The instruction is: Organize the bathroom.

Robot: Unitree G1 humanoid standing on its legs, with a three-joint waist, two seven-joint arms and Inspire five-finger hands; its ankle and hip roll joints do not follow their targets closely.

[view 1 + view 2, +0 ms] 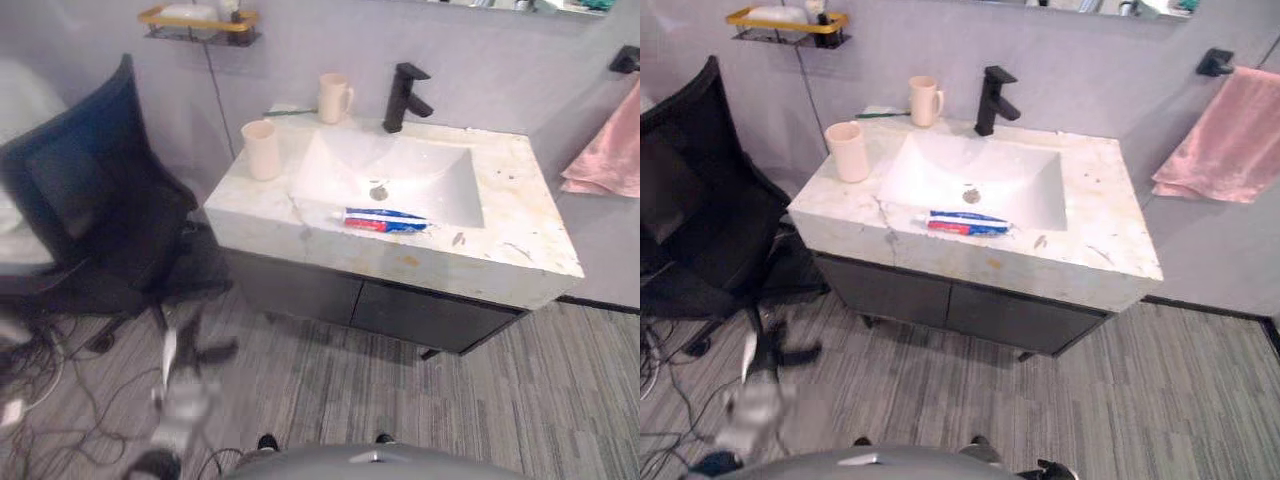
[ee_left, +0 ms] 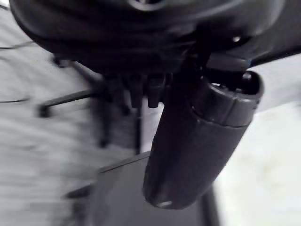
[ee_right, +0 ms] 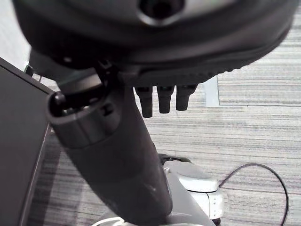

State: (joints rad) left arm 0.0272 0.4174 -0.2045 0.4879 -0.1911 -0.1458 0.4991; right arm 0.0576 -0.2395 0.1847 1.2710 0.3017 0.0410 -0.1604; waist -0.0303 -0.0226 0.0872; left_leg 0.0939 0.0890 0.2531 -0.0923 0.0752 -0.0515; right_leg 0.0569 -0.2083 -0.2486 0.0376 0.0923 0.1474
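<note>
You're seeing red-blue-white toothpaste tube (image 1: 386, 221) lying on marble counter (image 1: 520, 235) edge, well apart from both hands: left hand (image 2: 188, 141) swinging quickly & right hand (image 3: 117, 160) hanging w/ fingers relaxed, holding nothing.

Marble vanity countertop (image 1: 520, 215) with inset white basin (image 1: 400, 175), over a dark cabinet. Black faucet (image 1: 403, 97): behind the basin. Toothpaste tube (image 1: 385, 221): lying flat on the front rim, just before the basin. Pink cup (image 1: 262, 149): upright, left of the basin. Pink mug (image 1: 334, 98): upright at the back, left of the faucet. Green toothbrush (image 1: 290, 112): flat, beside the mug.
</note>
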